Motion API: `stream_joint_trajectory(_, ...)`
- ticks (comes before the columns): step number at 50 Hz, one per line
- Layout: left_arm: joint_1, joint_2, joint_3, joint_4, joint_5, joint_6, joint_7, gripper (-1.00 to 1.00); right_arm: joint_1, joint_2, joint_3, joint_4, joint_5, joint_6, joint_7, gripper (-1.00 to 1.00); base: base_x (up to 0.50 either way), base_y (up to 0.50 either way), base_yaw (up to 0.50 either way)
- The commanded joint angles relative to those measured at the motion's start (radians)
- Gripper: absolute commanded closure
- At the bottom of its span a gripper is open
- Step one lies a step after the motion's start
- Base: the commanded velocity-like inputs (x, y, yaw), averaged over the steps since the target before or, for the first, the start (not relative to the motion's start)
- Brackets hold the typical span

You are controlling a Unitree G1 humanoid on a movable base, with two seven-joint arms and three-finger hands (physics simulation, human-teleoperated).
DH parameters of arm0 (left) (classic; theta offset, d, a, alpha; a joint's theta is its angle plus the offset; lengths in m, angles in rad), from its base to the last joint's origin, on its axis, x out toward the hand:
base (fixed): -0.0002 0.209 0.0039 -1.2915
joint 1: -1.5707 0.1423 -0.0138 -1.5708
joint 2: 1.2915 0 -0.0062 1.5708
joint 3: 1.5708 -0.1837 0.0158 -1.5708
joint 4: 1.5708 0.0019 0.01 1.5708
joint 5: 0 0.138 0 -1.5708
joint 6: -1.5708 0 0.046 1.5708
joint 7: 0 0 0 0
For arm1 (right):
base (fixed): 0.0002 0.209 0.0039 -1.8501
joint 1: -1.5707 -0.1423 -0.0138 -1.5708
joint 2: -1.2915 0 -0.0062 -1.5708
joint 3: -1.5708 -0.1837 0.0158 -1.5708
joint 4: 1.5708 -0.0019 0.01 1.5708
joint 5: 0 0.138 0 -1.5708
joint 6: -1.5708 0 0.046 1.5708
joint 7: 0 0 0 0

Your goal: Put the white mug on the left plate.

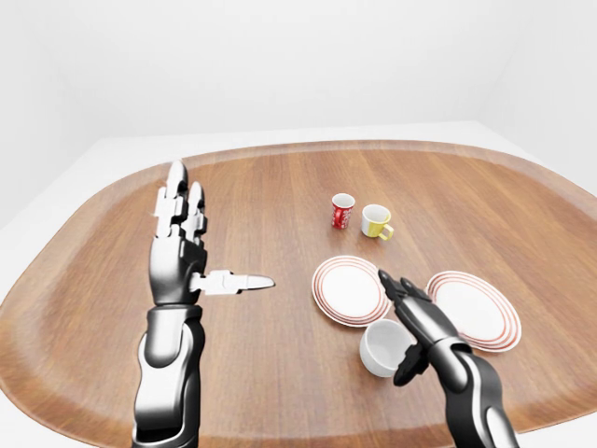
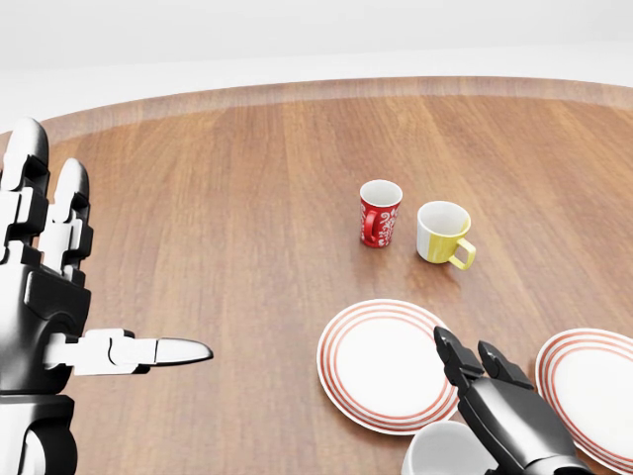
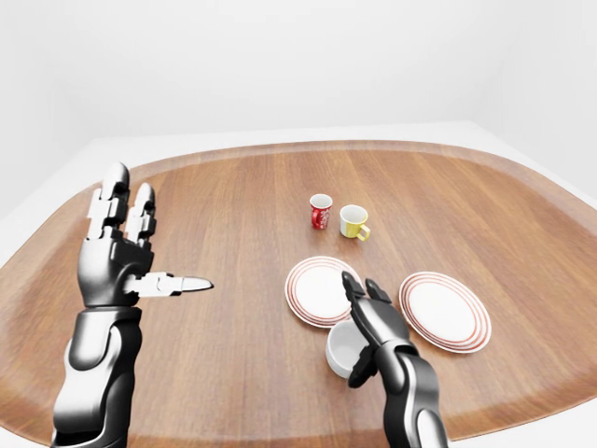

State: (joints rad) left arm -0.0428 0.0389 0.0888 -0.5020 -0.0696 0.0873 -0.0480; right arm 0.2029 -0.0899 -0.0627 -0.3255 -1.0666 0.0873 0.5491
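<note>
White mug (image 1: 383,346) near desk (image 1: 280,373) bottom edge, below left plate (image 1: 350,289). Right hand (image 1: 410,327) fingers spread beside it; close squarely before lifting.

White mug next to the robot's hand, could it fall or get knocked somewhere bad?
Maybe. The right hand has open fingers beside the white mug, not closed round it, so a nudge might tip it or push it away. The mug sits near the table's bottom edge in the left-eye view. The left plate lies close by, so a clumsy lift could bump its rim.
</note>
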Motion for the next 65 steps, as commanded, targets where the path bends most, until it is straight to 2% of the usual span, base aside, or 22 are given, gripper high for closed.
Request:
stream_joint_trajectory(1, 0.001, -0.001, -0.003, 0.001, 0.001, 0.000, 0.000, -1.00, -0.009, -0.003, 0.003, 0.026, -0.003, 0.000, -0.014, -1.00, 0.00, 0.00, 0.00)
stream_joint_trajectory(21, -0.005, 0.000, -0.002, 0.005, 0.000, 0.000, 0.001, -1.00, -0.042, -0.012, 0.022, 0.109, -0.003, 0.000, -0.090, -1.00, 0.00, 0.00, 0.00)
stream_joint_trajectory(65, -0.002, 0.000, -0.001, 0.004, 0.000, 0.000, 0.000, -1.00, -0.024, -0.016, 0.046, 0.139, -0.021, 0.000, -0.113, -1.00, 0.00, 0.00, 0.00)
